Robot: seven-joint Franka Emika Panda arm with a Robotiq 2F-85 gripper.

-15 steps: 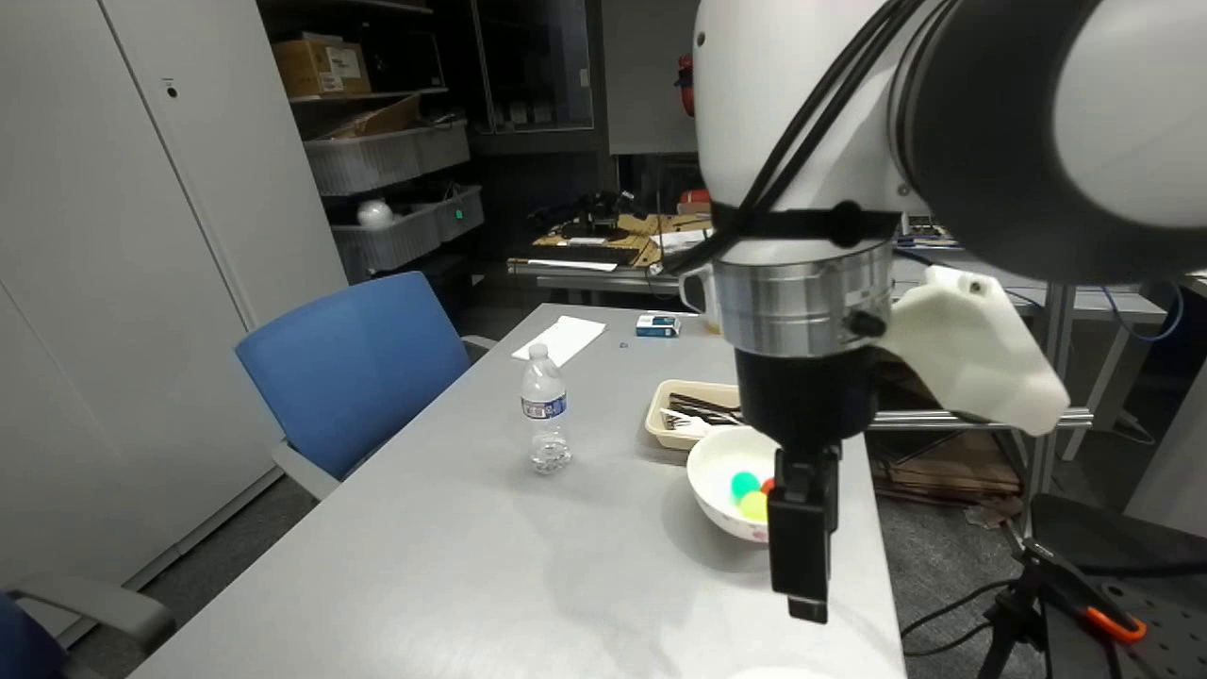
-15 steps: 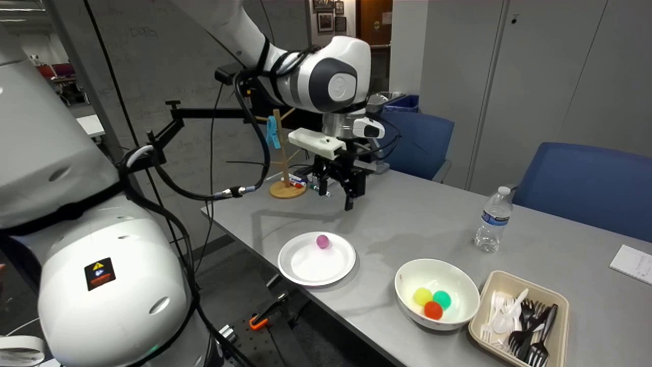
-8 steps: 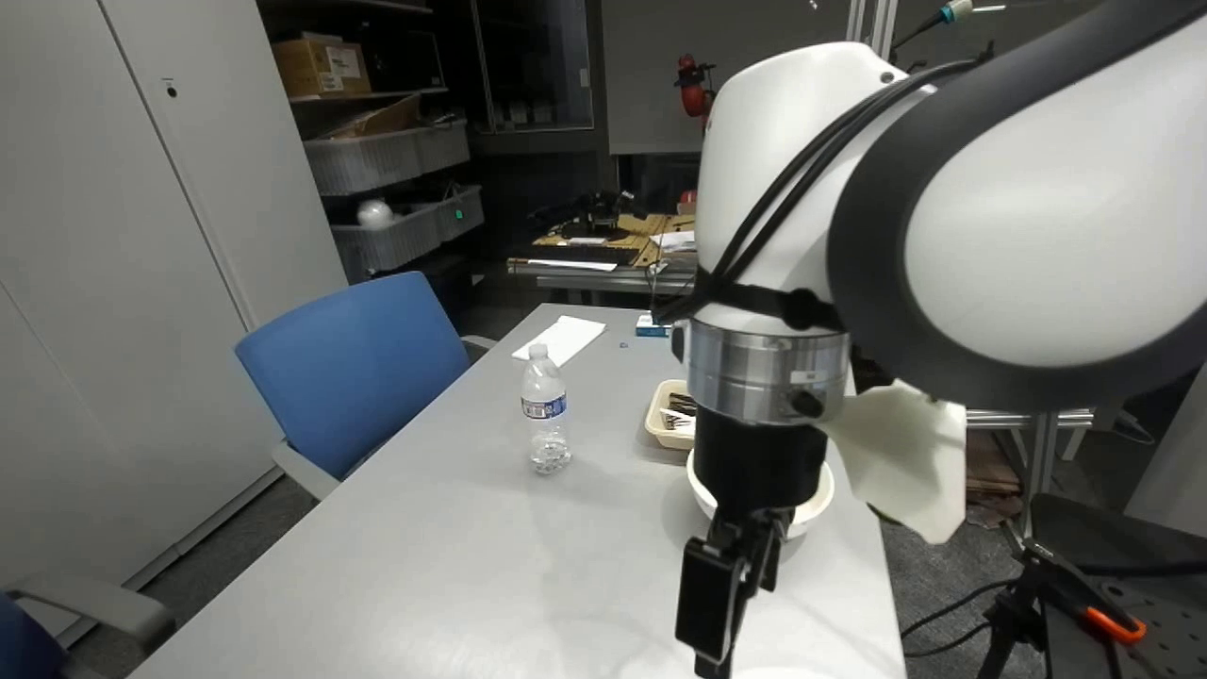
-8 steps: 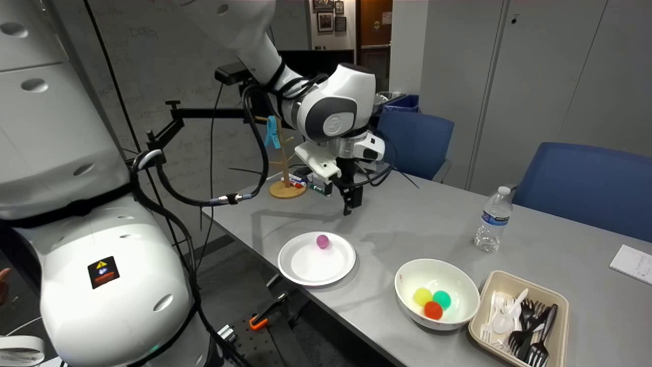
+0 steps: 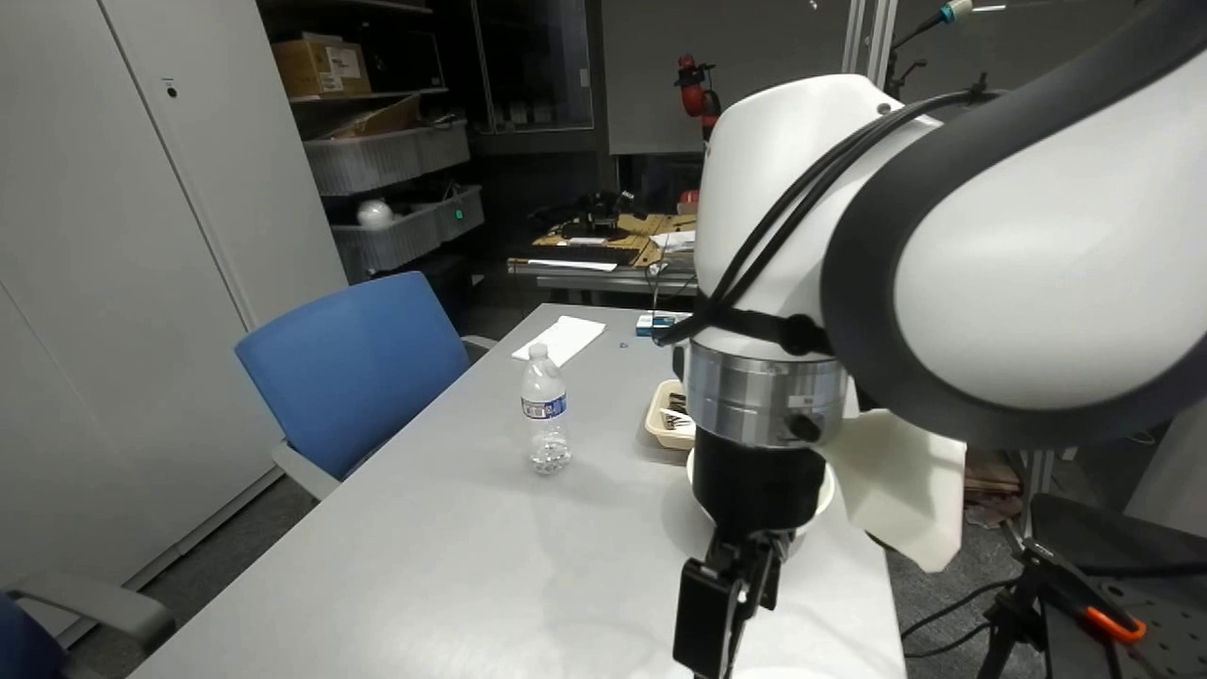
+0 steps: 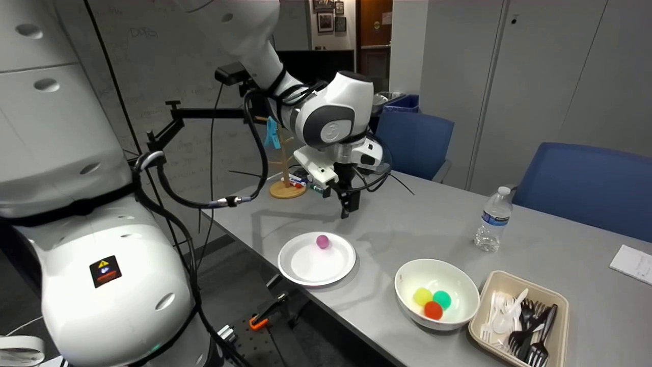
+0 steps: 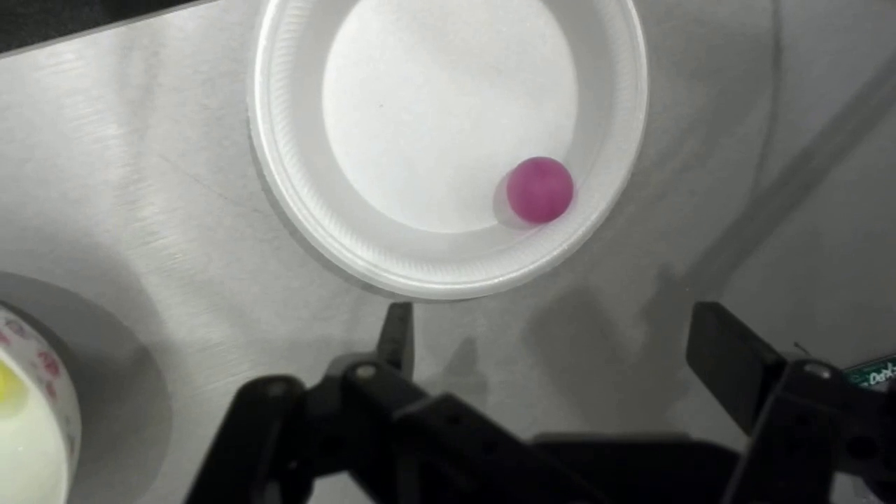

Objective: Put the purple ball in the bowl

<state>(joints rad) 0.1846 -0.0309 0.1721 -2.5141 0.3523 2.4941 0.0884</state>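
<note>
In an exterior view the purple ball [image 6: 322, 241] lay on the white plate [image 6: 310, 266], toward its far side, the raised rim presumably serving as a stop against rolling. The pincer [image 7: 553, 329], spread with nothing in its grip, hung above the surface [image 6: 417, 224] near the plate's far edge, likely set wide to straddle the ball. To the right stood the white bowl [image 6: 438, 271], with the yellow ball [image 6: 422, 296], green ball [image 6: 442, 299] and red-orange ball [image 6: 433, 310] together inside, presumably gathered by its curved wall.
</note>
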